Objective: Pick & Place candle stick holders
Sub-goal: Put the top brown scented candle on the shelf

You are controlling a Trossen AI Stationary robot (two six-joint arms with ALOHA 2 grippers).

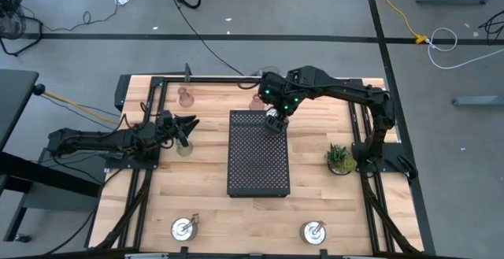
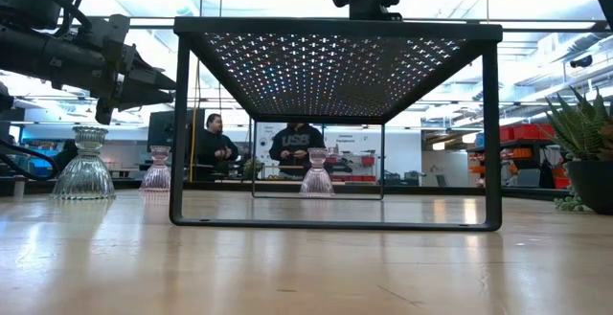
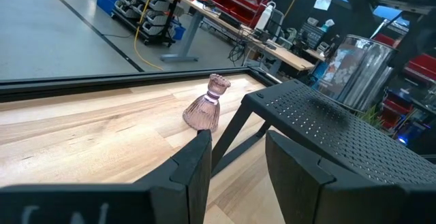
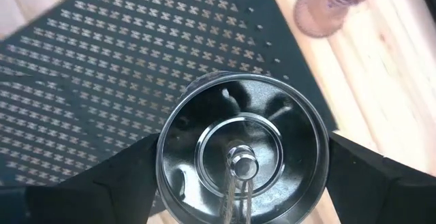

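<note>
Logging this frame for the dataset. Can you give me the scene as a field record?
right gripper: shut on a silver holder, above the far end of the black tray
left gripper: part open, empty, beside a clear glass holder
silver holders on table: two, near edge
pink glass holders: two, far edge
potted plant: right of tray

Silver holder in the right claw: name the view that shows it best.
The right wrist view: the silver holder fills the frame, gripped between the right claw fingers over the black tray. The high view shows only a small glint; the low view hides it; the left wrist view catches it partly.
</note>
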